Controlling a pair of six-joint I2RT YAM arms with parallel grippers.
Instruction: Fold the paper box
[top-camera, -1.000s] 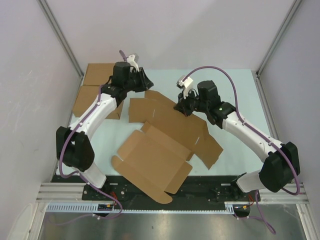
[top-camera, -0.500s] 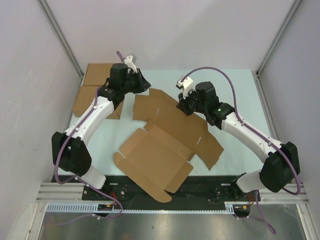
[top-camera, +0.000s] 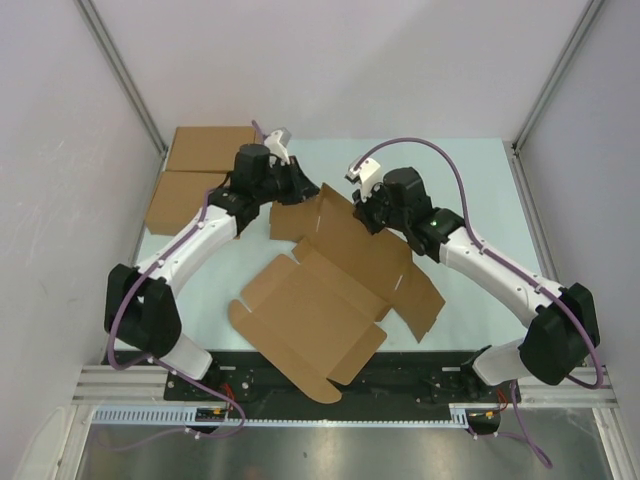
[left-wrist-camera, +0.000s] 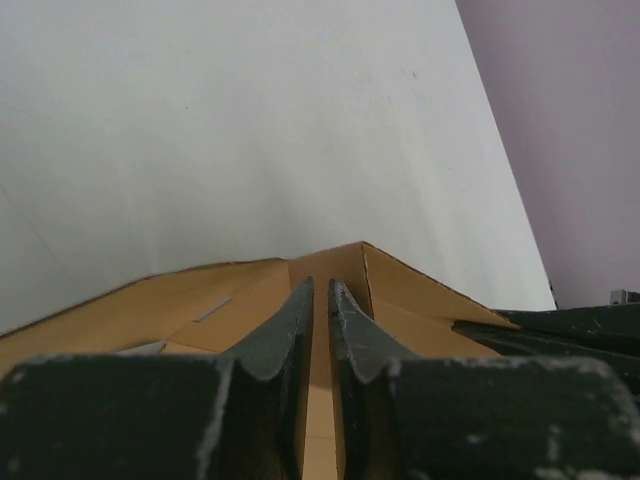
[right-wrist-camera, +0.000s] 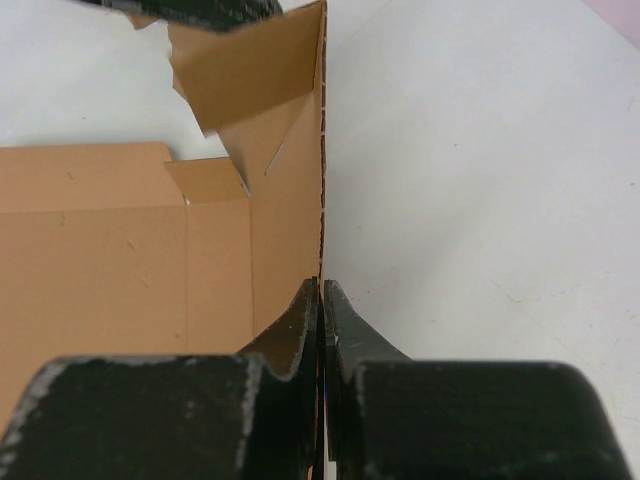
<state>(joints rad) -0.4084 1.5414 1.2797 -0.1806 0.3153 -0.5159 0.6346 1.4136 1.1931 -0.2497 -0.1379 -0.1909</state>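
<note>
The paper box (top-camera: 318, 305) lies as an open die-cut sheet in the middle of the table (top-camera: 470, 190), its broad near panel flat and close to the arm bases, its far flaps reaching up between the two wrists. We see the right gripper (right-wrist-camera: 321, 298) pressed together on the raised far-right edge of the sheet, the corrugated rim running straight into the pinch and the flap standing upright beyond it. The left gripper (left-wrist-camera: 320, 300) sits at the far-left flap with its fingers (left-wrist-camera: 285, 335) almost together, a thin strip of brown card showing in the slit; whether they truly clamp the card or only hang over it we cannot tell from this angle. Two flat boxes (top-camera: 208, 148) (top-camera: 176, 200) rest at the far left corner, apart from the sheet
</note>
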